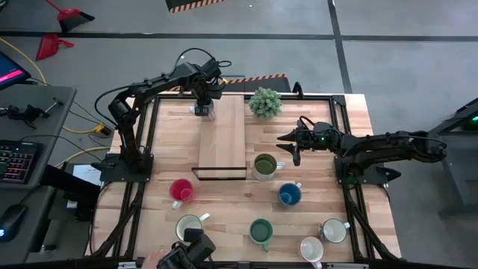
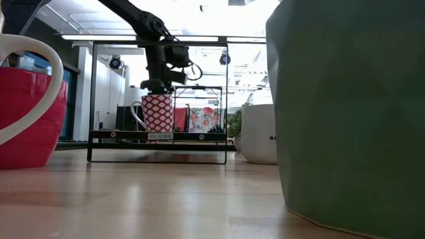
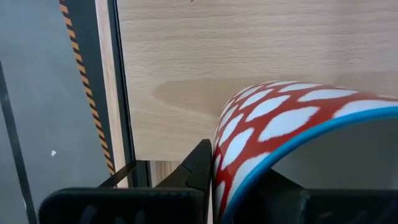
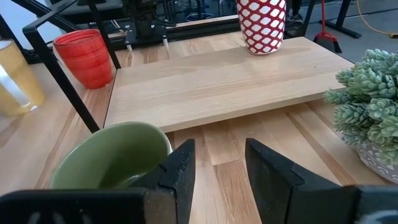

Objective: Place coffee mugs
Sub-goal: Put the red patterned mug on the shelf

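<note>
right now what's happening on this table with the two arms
The left gripper is at the far end of the raised wooden shelf, its fingers around the rim of a red-and-white patterned mug standing upright there. The right gripper is held part open well above the table beside the olive green mug, holding nothing. The other mugs, including the red mug and blue mug, sit on the table near the front.

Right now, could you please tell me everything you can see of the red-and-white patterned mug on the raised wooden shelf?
The patterned mug is a small glossy, ceramic-looking cup, red with white lozenge spots, a white handle and a blue rim. It stands upright at the far left end of the wooden shelf, away from the other mugs on the table. The left gripper sits at its rim from above, one finger outside the wall and one inside.
</note>
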`<action>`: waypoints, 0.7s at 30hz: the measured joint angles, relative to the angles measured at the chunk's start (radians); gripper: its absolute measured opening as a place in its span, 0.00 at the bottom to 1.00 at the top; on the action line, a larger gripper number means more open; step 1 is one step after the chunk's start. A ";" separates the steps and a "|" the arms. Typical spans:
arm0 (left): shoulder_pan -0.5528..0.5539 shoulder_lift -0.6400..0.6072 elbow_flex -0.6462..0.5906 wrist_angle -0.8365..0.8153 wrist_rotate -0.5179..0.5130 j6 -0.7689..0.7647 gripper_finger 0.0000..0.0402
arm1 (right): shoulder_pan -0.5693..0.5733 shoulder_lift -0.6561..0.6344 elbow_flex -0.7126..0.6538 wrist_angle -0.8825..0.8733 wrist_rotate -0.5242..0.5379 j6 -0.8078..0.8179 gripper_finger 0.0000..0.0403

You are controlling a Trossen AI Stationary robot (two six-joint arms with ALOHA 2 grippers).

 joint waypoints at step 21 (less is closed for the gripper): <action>-0.018 0.000 0.000 0.049 -0.056 -0.026 0.09 | 0.000 0.000 0.000 -0.004 -0.013 0.002 0.30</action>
